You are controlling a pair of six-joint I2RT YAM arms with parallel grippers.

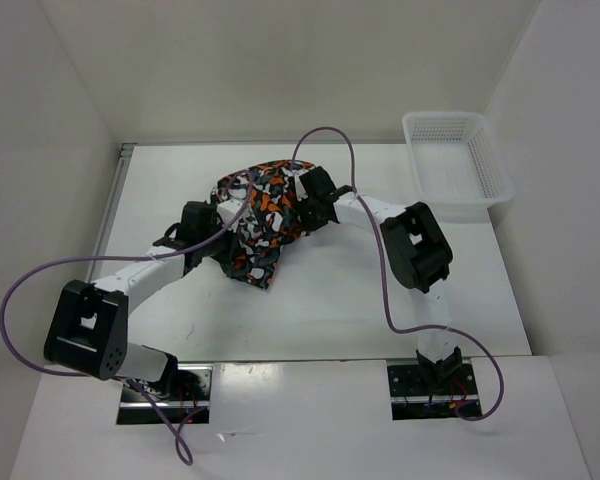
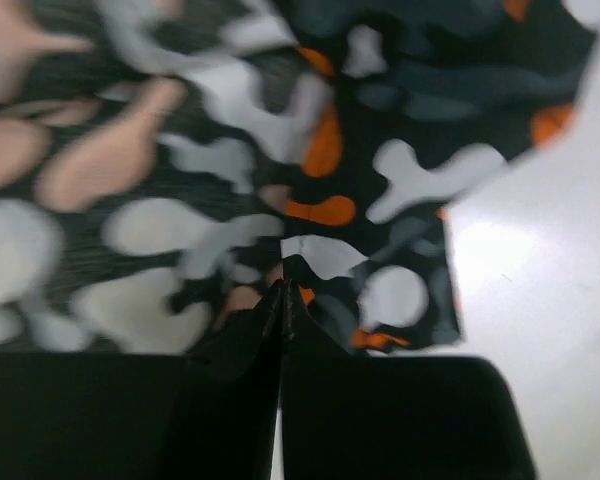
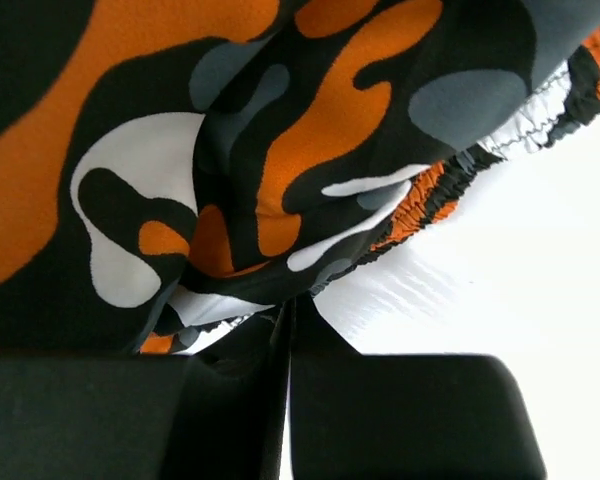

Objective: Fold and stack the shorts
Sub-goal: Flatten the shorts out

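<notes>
two claws, both clenched on the shorts (image 1: 265, 212). the left claw (image 2: 282, 288) pinches a fold of the camo cloth at its tips, and the right claw (image 3: 288, 303) nips the edge beside the elastic waistband. the cloth sits bunched between them over the white worktop (image 1: 380, 300), with the mesh basket (image 1: 456, 160) well off past the right claw.

Top view: high, from near edge, down on table (image 1: 320, 310); wrist views: close on shorts (image 1: 265, 215), shared by all.

We see bright, even light with soft shadows around the shorts (image 1: 265, 215); close up they blur, and the table (image 2: 540, 300) beside them glares white.
</notes>
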